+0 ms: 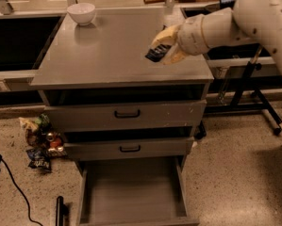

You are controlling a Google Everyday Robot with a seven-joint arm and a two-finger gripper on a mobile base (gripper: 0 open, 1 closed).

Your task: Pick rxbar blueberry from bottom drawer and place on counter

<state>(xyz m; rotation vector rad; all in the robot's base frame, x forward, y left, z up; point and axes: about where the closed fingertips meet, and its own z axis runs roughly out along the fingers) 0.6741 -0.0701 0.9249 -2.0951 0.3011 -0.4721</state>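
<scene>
The gripper (163, 48) is over the right side of the counter (103, 55), near its front edge. Its jaws are closed on the rxbar blueberry (155, 53). The two pale yellow fingers (165, 36) pinch the dark little bar from above and below, and the bar sticks out to the left of them. It is low over the grey top, but I cannot tell if it touches.

The fat white arm (235, 20) comes in from the right, behind the jaws.

Far to the left of the jaws and further back, a white bowl (81, 12) sits on the counter, well apart from the bar. The grey top right under the jaws and to their left is bare.

Below the jaws, the two upper drawers (127, 113) with black handles are pushed in. Under those, the bottom drawer (131, 192) is pulled out.

Down on the floor, far left of the jaws, lies a heap of bright snack packets (39, 142), with a black cord (13, 187) close by. To the right, under the arm, is a black stand (253, 93).
</scene>
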